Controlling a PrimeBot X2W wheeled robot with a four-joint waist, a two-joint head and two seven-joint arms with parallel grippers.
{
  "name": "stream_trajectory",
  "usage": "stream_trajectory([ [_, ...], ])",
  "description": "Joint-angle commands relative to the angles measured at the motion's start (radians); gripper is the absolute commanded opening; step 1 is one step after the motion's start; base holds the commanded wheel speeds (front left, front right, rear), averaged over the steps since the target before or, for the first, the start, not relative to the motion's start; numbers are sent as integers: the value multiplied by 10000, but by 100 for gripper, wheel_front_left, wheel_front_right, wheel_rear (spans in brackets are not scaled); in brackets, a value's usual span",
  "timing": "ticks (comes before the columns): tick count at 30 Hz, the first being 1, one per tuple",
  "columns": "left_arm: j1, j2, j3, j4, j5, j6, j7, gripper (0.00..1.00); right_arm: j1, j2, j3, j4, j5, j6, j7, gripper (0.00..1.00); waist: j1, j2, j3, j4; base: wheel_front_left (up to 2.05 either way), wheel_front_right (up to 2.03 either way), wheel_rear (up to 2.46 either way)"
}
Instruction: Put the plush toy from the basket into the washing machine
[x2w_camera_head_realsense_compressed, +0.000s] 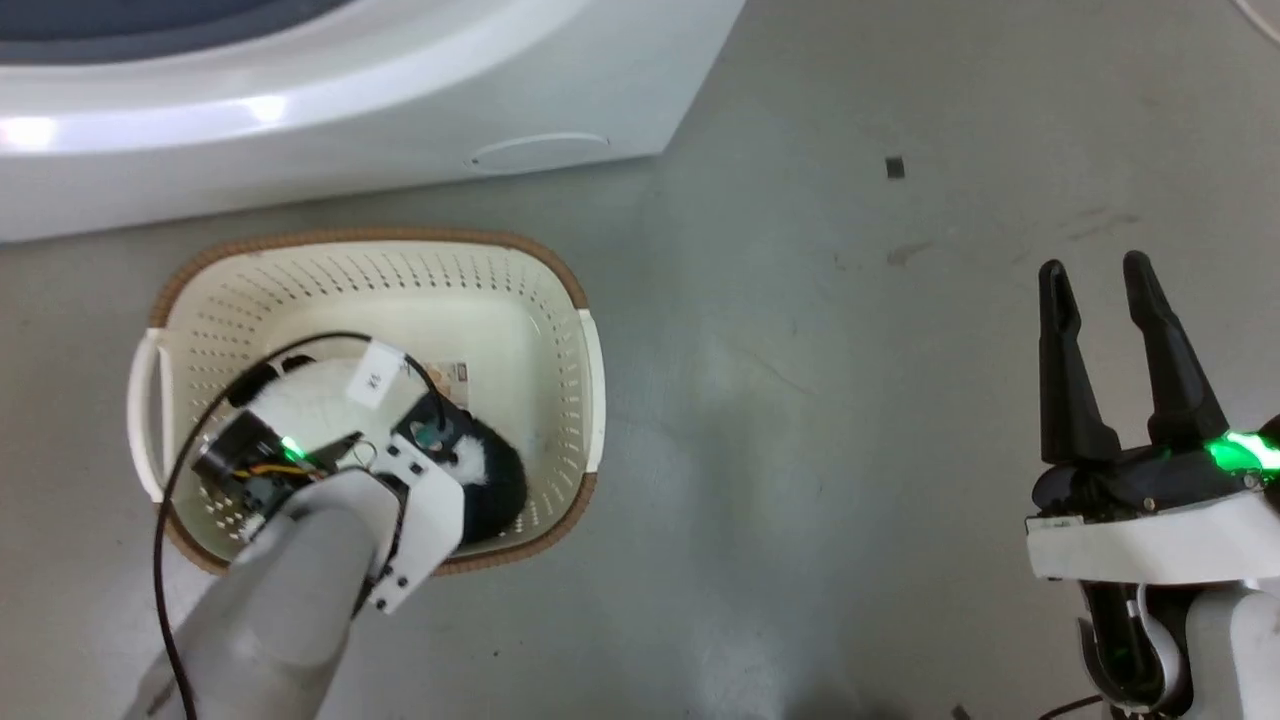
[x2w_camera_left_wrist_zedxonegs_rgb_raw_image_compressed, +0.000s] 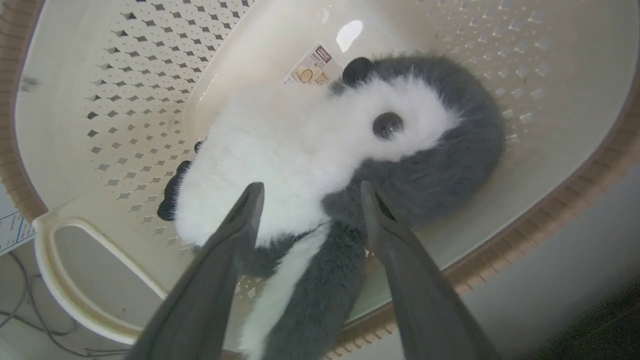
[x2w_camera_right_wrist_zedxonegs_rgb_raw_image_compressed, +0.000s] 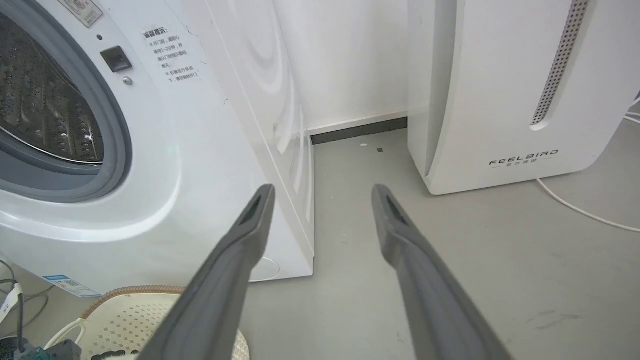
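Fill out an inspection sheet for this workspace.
Surface: grey concrete floor, scuffed.
Job's things: fluffy black-and-white panda plush toy lying in the cream perforated plastic basket; large white front-loading washing machine, drum visible.
Clutter: small dark scrap on the floor.
Grippers: left gripper open, fingertips at the plush toy; right gripper open over bare floor.
Cables: black cable along the left arm; white cable on the floor.
Surroundings: white FEELBIRD appliance, white wall.

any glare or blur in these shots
Head view: glare on the washing machine front; left wrist view: a light spot on the basket floor, rim bowed by the lens; right wrist view: the right tool looks soft up close.
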Motion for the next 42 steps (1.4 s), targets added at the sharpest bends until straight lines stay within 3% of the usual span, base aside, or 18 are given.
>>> stream_trajectory([
  [1,-387,137,-198,265,-97,-50,87,100,-251,10,-10,-110,111,-6,-104,100,-1,0,328,-98,0,0,0],
  [28,-3717,985,-2702,3040,-1451,-284,676,100,-1242,13,-115,-578,966,-8,-666,100,-1,0,2819,-465,0,0,0],
  [30,-3874,1010,-2864,3246,-1496,-302,641,0,-1304,14,-114,-583,1047,-9,-707,100,-1,0,2892,-494,0,0,0],
  [42,-4471,1084,-3432,4259,-2083,-428,613,0,-1564,15,-120,-452,1411,-9,-912,100,-1,0,2891,-647,0,0,0],
])
